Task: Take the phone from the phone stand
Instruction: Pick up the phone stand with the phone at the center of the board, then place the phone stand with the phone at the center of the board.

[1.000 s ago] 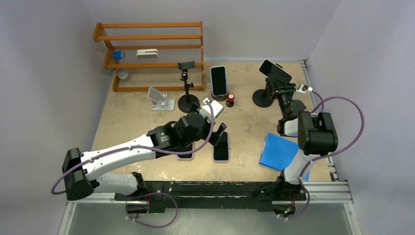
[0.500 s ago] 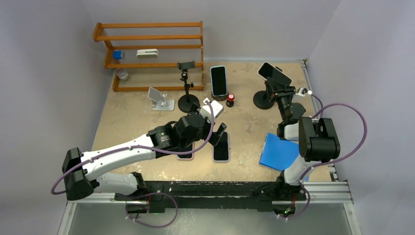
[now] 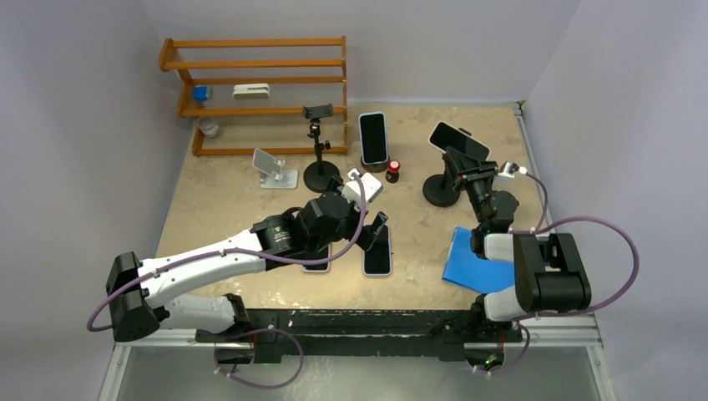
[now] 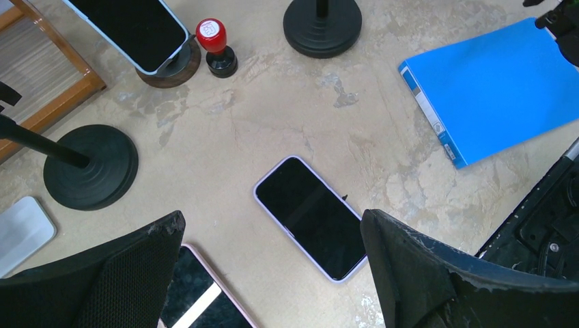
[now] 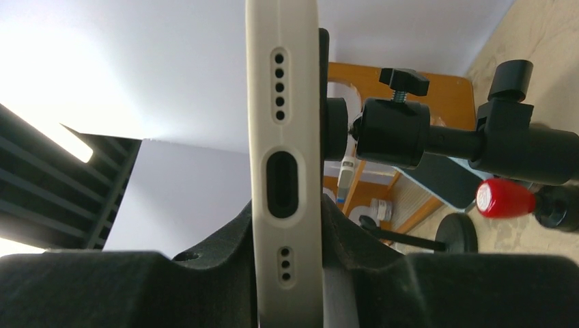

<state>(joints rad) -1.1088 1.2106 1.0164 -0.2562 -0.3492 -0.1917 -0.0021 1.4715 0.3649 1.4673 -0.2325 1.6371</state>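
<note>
The right gripper (image 5: 287,266) is clamped on the bottom end of the phone (image 3: 459,140), one finger against each face. The phone is tilted and sits in the clamp of the phone stand (image 3: 440,190), toward the far right corner of the table (image 3: 242,213). The left gripper (image 4: 272,219) hangs spread wide and holds nothing, above a dark phone (image 4: 321,225) lying flat near the table's middle.

Dark-screened phone (image 3: 458,140) tilted, screen up, mounted atop black round-based phone stand (image 3: 437,190).
</note>
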